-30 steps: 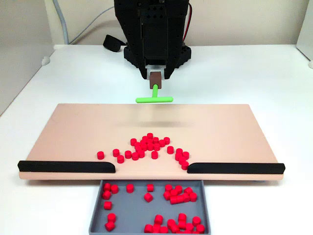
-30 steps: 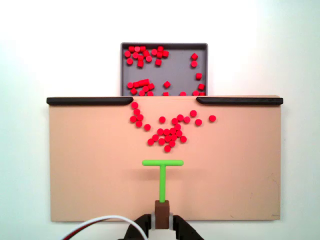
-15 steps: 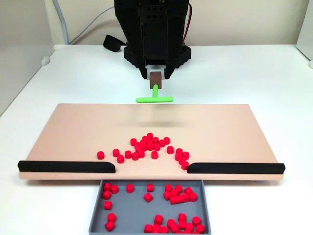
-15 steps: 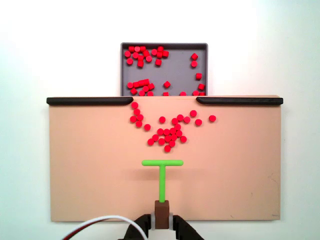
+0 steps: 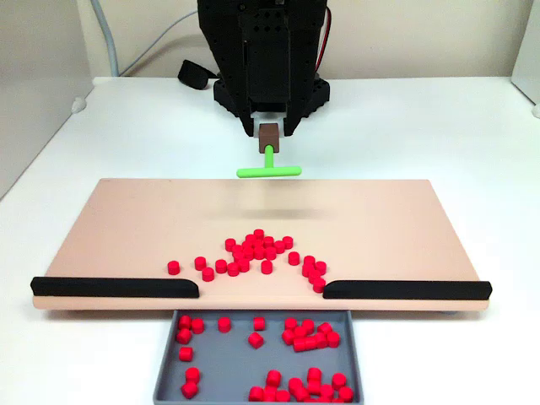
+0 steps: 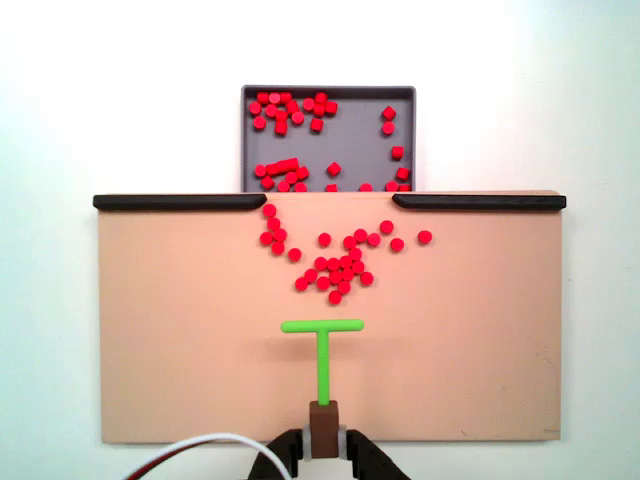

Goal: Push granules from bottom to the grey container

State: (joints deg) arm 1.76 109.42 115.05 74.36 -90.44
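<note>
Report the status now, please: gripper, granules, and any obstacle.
Gripper holding green T-pusher, behind the pile. Granules part on tan board, part in grey container. Gap between black strips clear.

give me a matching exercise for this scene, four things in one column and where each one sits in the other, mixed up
Things:
1. green T-shaped pusher
2. grey container
3. black strips
4. loose cluster of granules

Places:
A. on the tan board, near the gap between the strips
B. off the board, just past the gap
C. along the board's edge, either side of the gap
D. held at the gripper, crossbar toward the granules

Pairs: 1-D, 2-B, 3-C, 4-A
</note>
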